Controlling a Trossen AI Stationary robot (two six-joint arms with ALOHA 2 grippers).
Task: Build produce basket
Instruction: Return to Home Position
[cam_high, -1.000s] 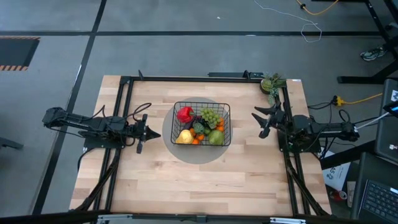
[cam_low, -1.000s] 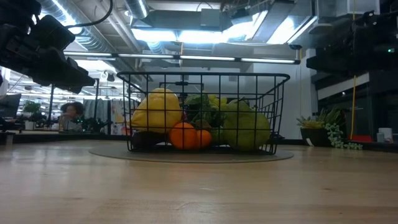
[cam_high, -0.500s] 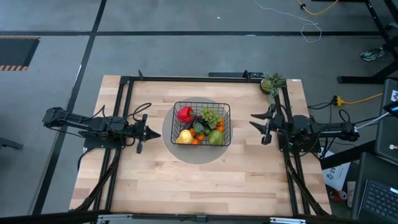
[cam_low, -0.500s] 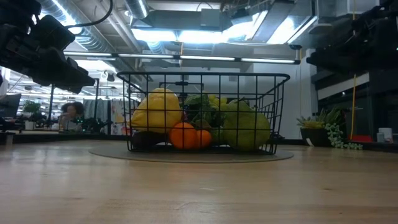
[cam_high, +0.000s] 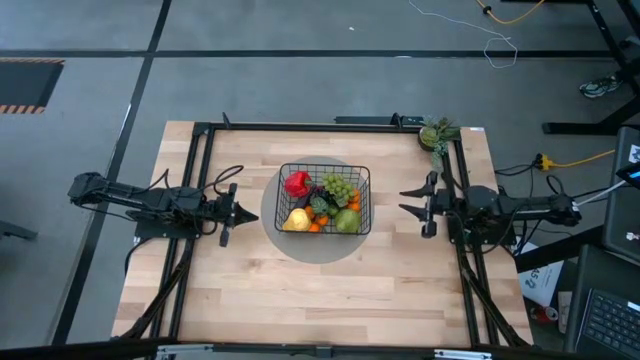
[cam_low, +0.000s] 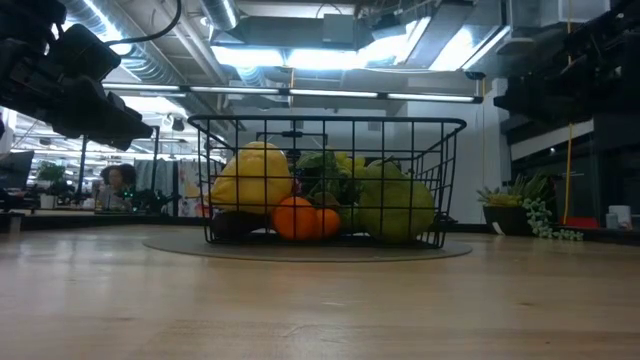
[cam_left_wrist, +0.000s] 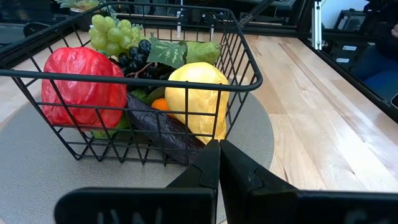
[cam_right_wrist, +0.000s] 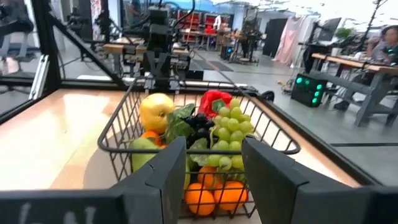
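While both arms rest at opposite edges of the light wooden table (cam_high: 300, 290), I see the round grey mat (cam_high: 270, 212) carrying the black wire-mesh basket (cam_high: 325, 166), well apart from either pincer and between them. Straight ahead of the left gripper (cam_left_wrist: 219, 144), its fingers pressed together, sit the glossy red toy pepper (cam_left_wrist: 84, 87) and yellow toy pear (cam_left_wrist: 196, 99). The right gripper (cam_right_wrist: 214, 152), fingers spread and empty, faces the green toy grapes (cam_right_wrist: 227, 127) and small oranges (cam_right_wrist: 214, 193).
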